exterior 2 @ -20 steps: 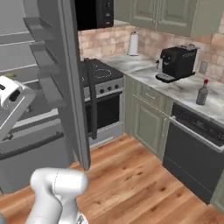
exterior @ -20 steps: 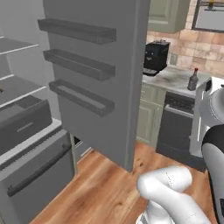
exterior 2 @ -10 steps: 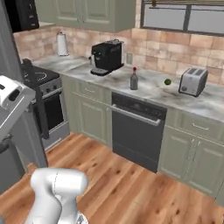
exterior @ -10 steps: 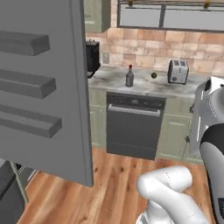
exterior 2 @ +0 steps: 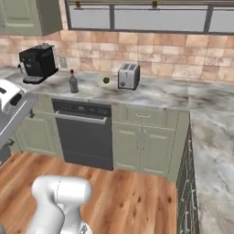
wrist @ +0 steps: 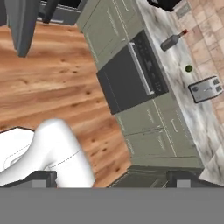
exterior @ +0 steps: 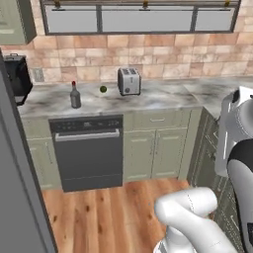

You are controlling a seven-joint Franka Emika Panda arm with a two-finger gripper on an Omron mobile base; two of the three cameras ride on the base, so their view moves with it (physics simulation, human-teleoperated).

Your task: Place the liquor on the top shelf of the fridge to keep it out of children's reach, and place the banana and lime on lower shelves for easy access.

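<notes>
My jaws stand wide and hold nothing. The liquor (wrist: 173,40) and the lime (wrist: 188,68) sit on the counter (wrist: 192,100), well apart from me.

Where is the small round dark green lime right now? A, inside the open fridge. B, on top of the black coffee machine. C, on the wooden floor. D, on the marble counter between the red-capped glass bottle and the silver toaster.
D: the lime sits on the counter, between the bottle and the toaster.
</notes>
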